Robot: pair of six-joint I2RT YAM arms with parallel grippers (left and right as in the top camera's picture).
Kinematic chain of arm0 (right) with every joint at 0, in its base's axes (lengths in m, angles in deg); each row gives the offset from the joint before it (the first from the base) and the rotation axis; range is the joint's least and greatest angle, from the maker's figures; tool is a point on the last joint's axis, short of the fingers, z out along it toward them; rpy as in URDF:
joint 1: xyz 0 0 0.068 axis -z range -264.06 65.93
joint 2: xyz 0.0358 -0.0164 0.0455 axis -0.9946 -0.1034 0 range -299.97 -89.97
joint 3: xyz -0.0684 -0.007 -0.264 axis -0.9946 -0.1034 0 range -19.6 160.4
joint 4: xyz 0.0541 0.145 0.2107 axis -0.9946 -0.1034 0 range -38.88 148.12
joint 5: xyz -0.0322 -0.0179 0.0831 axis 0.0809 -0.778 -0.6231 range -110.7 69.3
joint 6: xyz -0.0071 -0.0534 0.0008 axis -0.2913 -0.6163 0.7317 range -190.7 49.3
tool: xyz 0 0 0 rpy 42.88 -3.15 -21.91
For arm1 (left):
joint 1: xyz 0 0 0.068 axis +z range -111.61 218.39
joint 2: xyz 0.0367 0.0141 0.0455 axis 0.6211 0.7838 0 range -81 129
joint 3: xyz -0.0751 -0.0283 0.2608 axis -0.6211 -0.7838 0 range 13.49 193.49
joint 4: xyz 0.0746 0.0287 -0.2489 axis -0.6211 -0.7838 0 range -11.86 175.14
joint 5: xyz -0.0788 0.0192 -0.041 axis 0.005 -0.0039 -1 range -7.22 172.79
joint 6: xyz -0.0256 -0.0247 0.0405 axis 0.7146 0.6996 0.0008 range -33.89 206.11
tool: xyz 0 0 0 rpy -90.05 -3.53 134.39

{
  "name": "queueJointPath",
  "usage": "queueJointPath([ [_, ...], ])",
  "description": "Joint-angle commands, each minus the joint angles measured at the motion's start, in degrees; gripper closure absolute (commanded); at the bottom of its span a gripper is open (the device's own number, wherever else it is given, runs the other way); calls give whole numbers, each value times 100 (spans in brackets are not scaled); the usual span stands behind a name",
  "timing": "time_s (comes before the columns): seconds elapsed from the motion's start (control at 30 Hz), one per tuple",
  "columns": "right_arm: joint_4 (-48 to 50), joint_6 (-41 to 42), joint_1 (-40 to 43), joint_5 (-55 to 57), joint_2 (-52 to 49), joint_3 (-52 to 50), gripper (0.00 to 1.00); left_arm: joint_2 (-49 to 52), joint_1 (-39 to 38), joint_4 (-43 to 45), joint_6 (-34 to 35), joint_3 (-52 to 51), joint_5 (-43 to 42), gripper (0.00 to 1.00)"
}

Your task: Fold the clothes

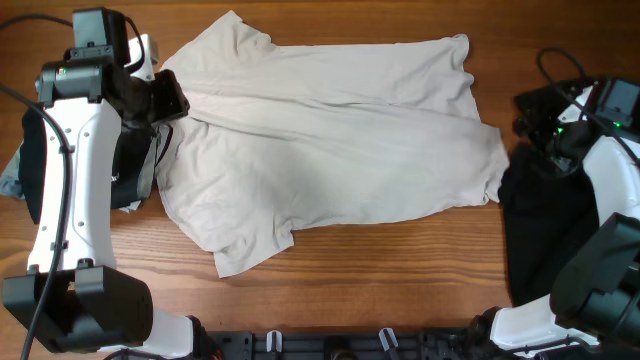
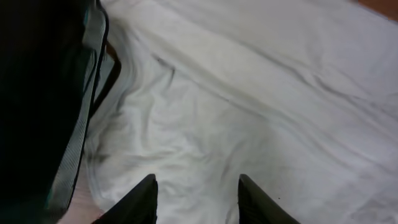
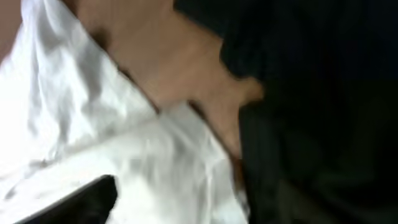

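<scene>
My right wrist view is smeared: only one dark finger [image 3: 87, 199] shows over the shirt [image 3: 68, 124]. Right of the shirt the black garment [image 1: 530, 230] runs under the right arm [image 1: 610, 180]; left, a dark garment [image 1: 128, 165] hides beneath the left arm [image 1: 75, 180].

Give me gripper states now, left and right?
Left gripper: open, fingertips apart over the cream T-shirt, nothing gripped.
Right gripper: open, though its wrist view is blurred and only one finger shows.
</scene>
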Motion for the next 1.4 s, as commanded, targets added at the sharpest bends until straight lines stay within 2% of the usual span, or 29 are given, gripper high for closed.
queueJointPath([
  [0.0, -348, -166, -26, -581, 7, 118, 9, -42, 2, -538, 256, -22, 90, 59],
  [0.1, -636, -177, -26, -1060, 96, 118, 9, -42, 2, -874, 651, -566, 85, 62],
  [0.17, -852, -175, -26, -1248, 157, 118, 9, -42, -4, -791, 1019, -1349, 15, 64],
  [0.3, -1405, -293, -28, -1287, 177, 116, 9, -42, -136, 0, 1320, -3141, -793, 70],
  [0.37, -1493, -431, -28, -1266, 177, 116, 9, -44, -256, 398, 1480, -3775, -850, 71],
  [0.53, -1491, -463, -26, -1263, 177, 116, 9, -46, -892, 643, 1628, -4269, -817, 71],
  [0.63, -1491, -463, -26, -1263, 177, 116, 9, -52, -1421, 649, 2378, -4393, -299, 64],
  [0.77, -1519, -468, -26, -1263, 177, 116, 8, -52, -1506, 957, 2951, -4937, -258, 59],
  [0.83, -1515, -463, -26, -1263, 177, 116, 8, -52, -1502, 1224, 3176, -5156, -260, 55],
  [0.9, -1517, -466, -26, -1263, 177, 116, 8, -55, -1504, 1241, 3195, -5156, -260, 40],
  [0.97, -1510, -466, -26, -1261, 177, 116, 8, -55, -1504, 1263, 3195, -5154, -260, 38],
  [1.0, -1510, -468, -26, -1259, 177, 116, 8, -55, -1504, 1311, 3193, -5154, -269, 45],
  [1.07, -1517, -466, -26, -1182, 177, 116, 8, -55, -1502, 1384, 3193, -5152, -280, 86],
  [1.1, -1528, -468, -26, -1139, 177, 116, 8, -55, -1502, 1384, 3191, -5143, -280, 96],
  [1.23, -1663, -459, -26, -968, 177, 109, 8, -302, -1401, 476, 2881, -4857, -278, 96],
  [1.37, -1926, -155, -26, -144, 164, 74, 4, -1537, -1104, -634, 2763, -4607, 74, 96],
])
